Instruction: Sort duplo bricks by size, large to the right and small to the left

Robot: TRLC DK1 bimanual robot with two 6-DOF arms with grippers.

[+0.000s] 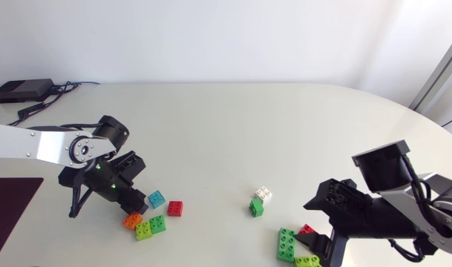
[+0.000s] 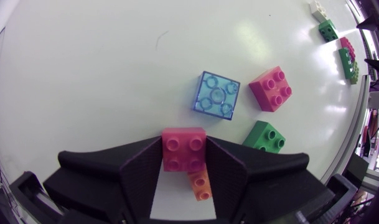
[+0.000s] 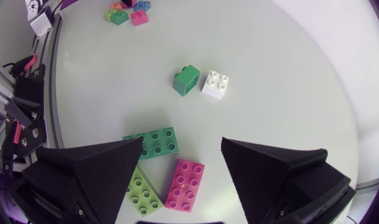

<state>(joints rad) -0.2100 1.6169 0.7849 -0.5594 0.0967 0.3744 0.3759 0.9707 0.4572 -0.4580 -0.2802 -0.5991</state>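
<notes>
My left gripper [image 2: 184, 155] is shut on a small pink brick [image 2: 183, 142], low over the table at the left [image 1: 131, 203]. A small orange brick [image 2: 200, 184] lies just in front of it. To its right lie a clear light-blue brick [image 2: 216, 95], a second pink brick [image 2: 271, 88] and a green one [image 2: 264, 137]. A small green brick [image 1: 256, 208] and a white one [image 1: 263, 194] sit mid-table. My right gripper [image 3: 182, 148] hangs open above three long bricks: green [image 3: 153, 142], lime [image 3: 144, 193] and pink [image 3: 185, 185].
A black box with cables [image 1: 21, 90] rests at the table's far left corner. A dark mat [image 1: 10, 208] lies at the left front edge. The table's far half [image 1: 233, 126] is bare white surface.
</notes>
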